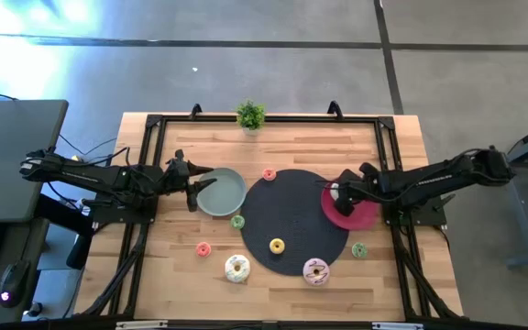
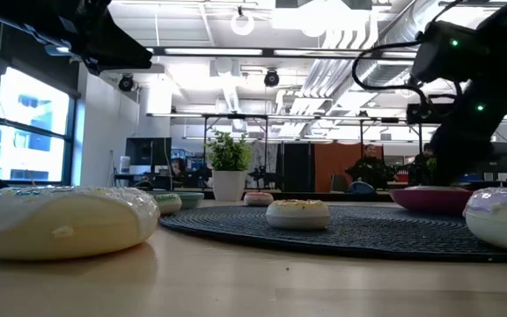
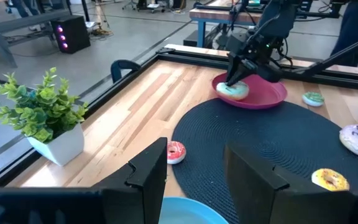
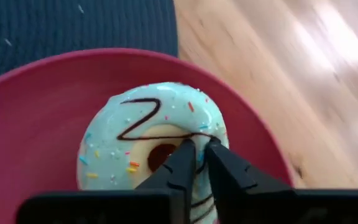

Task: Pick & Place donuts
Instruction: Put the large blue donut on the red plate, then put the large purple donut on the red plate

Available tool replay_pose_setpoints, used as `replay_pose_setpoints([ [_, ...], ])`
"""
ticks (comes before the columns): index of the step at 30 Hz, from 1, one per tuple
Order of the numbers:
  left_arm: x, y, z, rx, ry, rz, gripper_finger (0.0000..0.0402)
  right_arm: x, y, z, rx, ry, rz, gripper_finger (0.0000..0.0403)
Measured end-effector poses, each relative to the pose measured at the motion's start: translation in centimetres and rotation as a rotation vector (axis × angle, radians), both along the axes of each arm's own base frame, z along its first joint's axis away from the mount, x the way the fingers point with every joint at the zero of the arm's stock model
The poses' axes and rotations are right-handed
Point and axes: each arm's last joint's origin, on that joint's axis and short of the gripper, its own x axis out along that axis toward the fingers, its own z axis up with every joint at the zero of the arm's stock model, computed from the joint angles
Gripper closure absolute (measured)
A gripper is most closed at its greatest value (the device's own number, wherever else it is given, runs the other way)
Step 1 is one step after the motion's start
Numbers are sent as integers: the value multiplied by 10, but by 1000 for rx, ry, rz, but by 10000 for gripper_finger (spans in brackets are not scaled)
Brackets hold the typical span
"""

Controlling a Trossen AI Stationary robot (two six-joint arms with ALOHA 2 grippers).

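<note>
A pale blue frosted donut point(image 4: 148, 146) with a dark squiggle lies in the red plate point(image 1: 356, 215) at the black mat's right edge. My right gripper point(image 4: 201, 155) comes down on it, fingers nearly together. Other donuts rest flat. On the mat are a small pink one point(image 1: 269, 173), a yellow one point(image 1: 277, 246) and a large pink one point(image 1: 316, 271). On the wood are small green ones point(image 1: 237, 221) point(image 1: 359, 249), a small pink one point(image 1: 203, 248) and a large white one point(image 1: 236, 269). My left gripper point(image 3: 194, 180) hangs open over the grey-green plate point(image 1: 223, 194). My right gripper meets the pale blue donut on its ring beside the centre hole point(image 4: 163, 155), from above and pointing down. One fingertip point(image 4: 182, 158) stands at the hole's edge, the other point(image 4: 222, 162) over the frosting. The fingers hide the contact itself. The donut lies flat in the red plate.
A potted plant point(image 1: 250, 116) stands at the far edge. The black round mat point(image 1: 291, 215) covers the middle. A black frame point(image 1: 145, 147) runs along the left, far and right edges. Bare wood lies along the near edge.
</note>
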Motion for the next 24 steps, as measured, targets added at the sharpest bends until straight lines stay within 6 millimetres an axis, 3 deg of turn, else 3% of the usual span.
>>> replay_pose_setpoints([
  [7,0,0,0,4,-2,17,252,14,-6,7,-48,-114,86,287],
  [13,0,0,0,4,-2,17,252,18,-3,11,20,-124,150,263],
  [18,0,0,0,4,-3,17,252,40,10,44,124,-242,325,261],
  [24,0,0,0,4,-2,17,252,58,42,78,314,-375,553,261],
])
